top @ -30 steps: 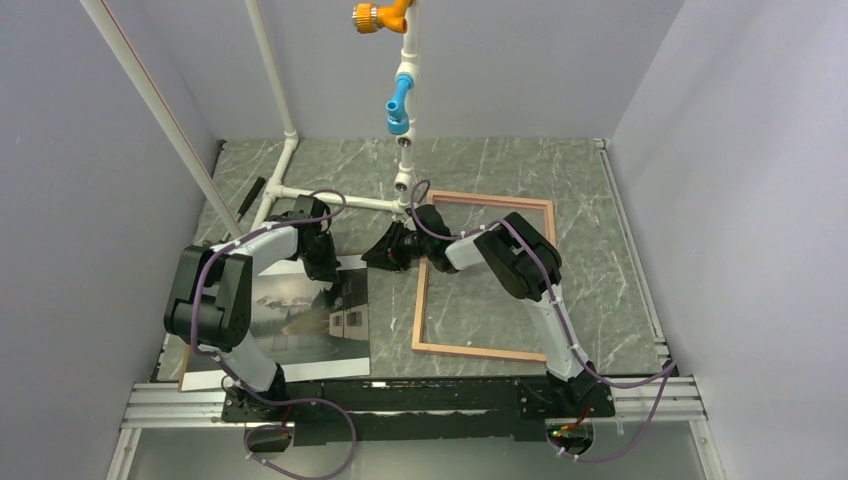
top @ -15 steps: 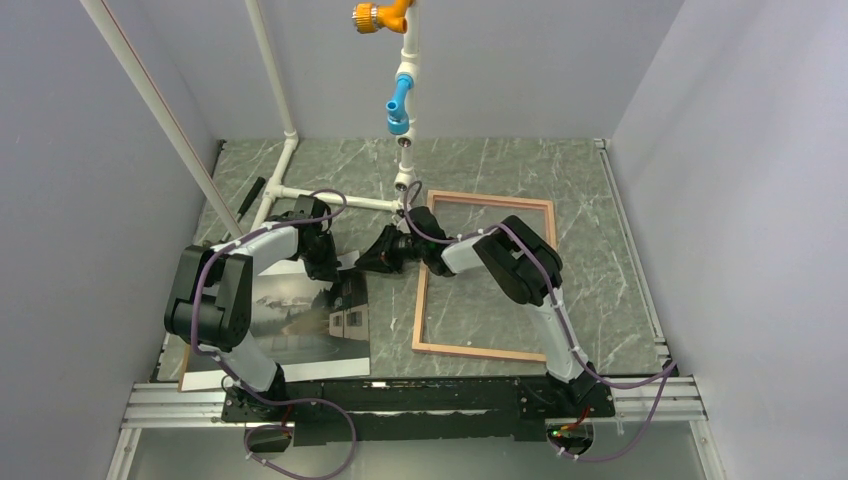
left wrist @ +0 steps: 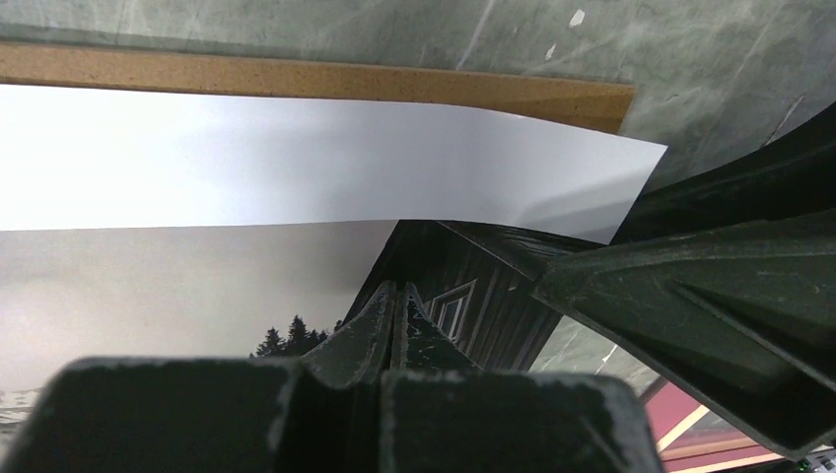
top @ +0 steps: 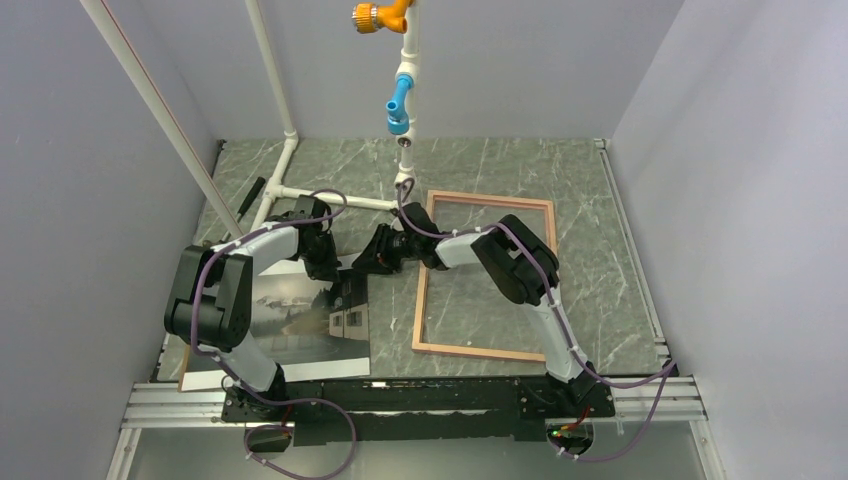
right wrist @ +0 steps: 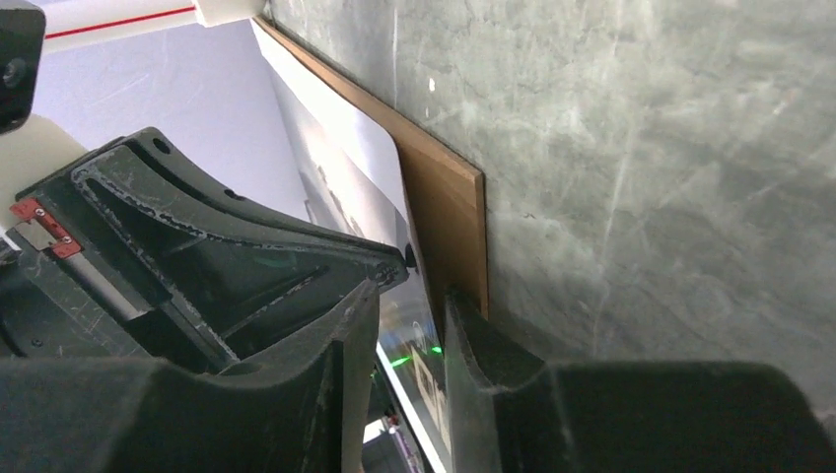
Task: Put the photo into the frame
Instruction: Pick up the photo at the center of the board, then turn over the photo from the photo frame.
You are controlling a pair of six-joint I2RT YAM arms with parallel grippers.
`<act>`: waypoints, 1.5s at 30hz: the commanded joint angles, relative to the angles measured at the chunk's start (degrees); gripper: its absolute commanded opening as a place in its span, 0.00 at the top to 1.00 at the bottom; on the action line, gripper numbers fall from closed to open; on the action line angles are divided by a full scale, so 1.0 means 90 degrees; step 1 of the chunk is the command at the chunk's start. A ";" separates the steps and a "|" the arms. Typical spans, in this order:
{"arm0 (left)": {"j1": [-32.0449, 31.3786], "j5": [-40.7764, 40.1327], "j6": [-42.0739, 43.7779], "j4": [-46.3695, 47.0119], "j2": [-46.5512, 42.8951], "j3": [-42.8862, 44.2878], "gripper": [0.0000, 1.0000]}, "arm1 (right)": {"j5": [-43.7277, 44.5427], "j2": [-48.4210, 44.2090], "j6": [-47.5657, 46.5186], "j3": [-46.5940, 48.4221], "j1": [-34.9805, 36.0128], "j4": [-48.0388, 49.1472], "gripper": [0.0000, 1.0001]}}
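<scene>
From above, the photo (top: 300,320) lies on a brown backing board (top: 192,381), near the frame (top: 480,352) lying flat to its right.

At the left wrist, the left gripper (left wrist: 394,296) has its jaws pressed together over the print, near a lifted corner.

At the right wrist, the right gripper (right wrist: 412,291) has its jaws slightly spread, and the photo's edge seems to enter the gap. It would do best to close only once the edge sits fully between them.

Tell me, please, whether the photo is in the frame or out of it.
Out. The photo lies on a brown board left of the frame, whose opening shows only the marble table.
</scene>
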 commanded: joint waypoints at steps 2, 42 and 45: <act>-0.0067 -0.0044 0.0189 -0.0011 -0.0163 -0.0155 1.00 | 0.0022 0.0044 -0.0316 0.0111 0.0055 -0.0120 0.89; -0.1256 0.0790 0.0082 -0.0141 -0.2430 0.0650 0.15 | 0.5864 -0.6345 -0.6897 0.4172 -0.2402 -0.9585 1.00; -0.1256 0.0746 0.0036 -0.0084 -0.2487 0.0532 0.15 | 0.5279 -0.7063 -0.6868 0.2339 -0.1910 -0.8397 1.00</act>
